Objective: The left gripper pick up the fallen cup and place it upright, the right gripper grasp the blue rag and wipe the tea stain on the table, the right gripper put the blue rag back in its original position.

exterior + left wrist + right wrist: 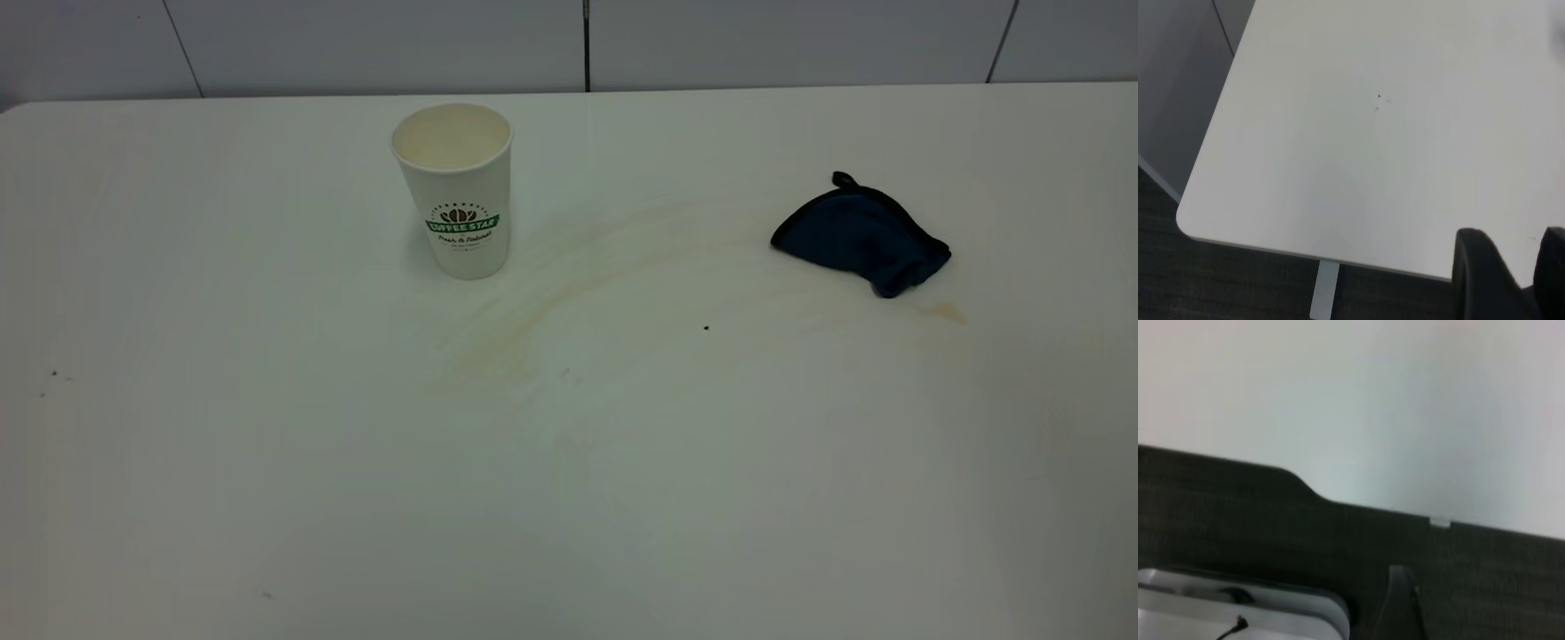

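Observation:
The cup (458, 191) stands upright on the table (267, 498), back left of centre, with its green logo facing the camera. The blue rag (861, 234) lies crumpled at the back right. The tea stain (533, 311) is a pale tan arc of streaks between the cup and the rag, with a small tan blot (942, 312) in front of the rag. Neither arm shows in the exterior view. My left gripper (1518, 263) is open and empty above the table's near left corner. My right gripper (1405, 607) hangs over dark floor, off the table's edge (1371, 507).
A tiny black speck (706, 328) lies mid-table and more specks (53, 374) lie at the left. A grey tiled wall (356, 44) runs behind the table. The left wrist view shows the rounded table corner (1188, 223) and a leg (1325, 290).

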Robot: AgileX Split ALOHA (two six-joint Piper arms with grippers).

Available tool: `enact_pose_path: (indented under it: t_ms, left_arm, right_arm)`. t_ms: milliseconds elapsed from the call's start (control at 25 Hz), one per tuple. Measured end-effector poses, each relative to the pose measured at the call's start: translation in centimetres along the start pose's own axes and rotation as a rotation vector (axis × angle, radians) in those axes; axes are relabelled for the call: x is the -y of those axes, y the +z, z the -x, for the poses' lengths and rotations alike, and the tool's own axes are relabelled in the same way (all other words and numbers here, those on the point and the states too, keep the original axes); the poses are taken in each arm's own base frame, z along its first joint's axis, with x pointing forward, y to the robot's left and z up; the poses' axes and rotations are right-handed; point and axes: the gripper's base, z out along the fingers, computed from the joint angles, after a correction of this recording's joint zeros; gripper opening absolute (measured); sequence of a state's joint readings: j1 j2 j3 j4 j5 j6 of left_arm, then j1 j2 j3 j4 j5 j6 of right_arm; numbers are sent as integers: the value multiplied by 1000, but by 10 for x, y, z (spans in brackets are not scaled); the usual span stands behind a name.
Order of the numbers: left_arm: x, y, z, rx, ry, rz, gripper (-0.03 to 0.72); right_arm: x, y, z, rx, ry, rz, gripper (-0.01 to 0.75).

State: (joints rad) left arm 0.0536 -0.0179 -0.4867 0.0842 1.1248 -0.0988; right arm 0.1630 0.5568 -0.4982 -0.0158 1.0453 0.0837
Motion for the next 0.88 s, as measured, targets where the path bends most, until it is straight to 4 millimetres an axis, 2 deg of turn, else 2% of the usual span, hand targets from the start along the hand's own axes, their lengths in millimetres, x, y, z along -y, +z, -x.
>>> enact_pose_path:
  t_ms: [200, 520, 880]
  left_arm:
    - [0, 0, 0, 0, 0, 0, 238]
    - [0, 0, 0, 0, 0, 0, 238]
    - [0, 0, 0, 0, 0, 0, 238]
  right_arm:
    - [2, -9, -5, 69, -7, -10, 664]
    - [3, -7, -11, 29, -12, -25, 641]
    - [13, -11, -17, 26, 102, -106, 537]
